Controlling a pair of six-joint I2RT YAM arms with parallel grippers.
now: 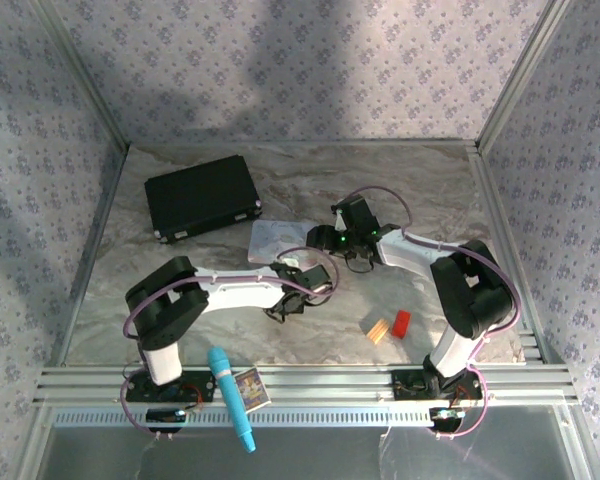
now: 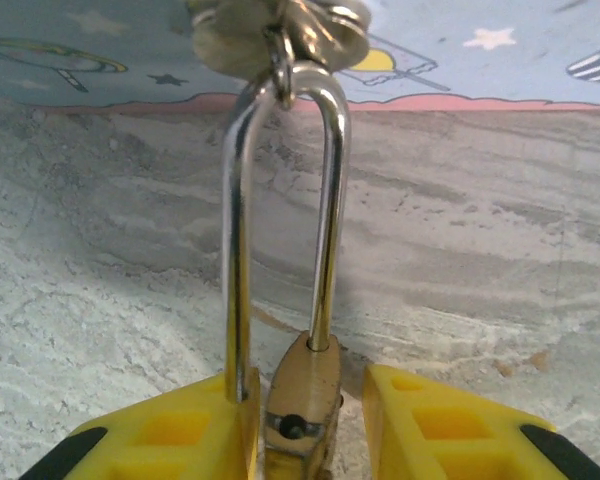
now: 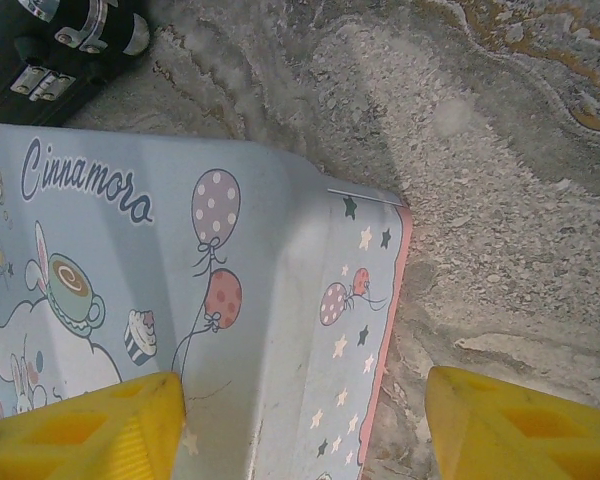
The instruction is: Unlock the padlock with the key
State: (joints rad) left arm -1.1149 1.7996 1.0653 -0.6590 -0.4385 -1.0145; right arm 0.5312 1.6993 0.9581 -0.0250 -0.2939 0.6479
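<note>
In the left wrist view the brass padlock stands edge-on between my left gripper's yellow fingers. Its silver shackle runs up through the metal loop on the pastel tin box. One shackle leg sits in the body; the other hangs free beside the left finger, over a dark hole. My left gripper is open, with a gap on the body's right side. My right gripper is open wide above the tin box edge. The key is out of view. From above, both grippers meet at the tin box.
A black case lies at the back left, its corner close to the tin box. A tan wooden block and a red block sit front right. A blue microphone toy and a small card box lie by the left base.
</note>
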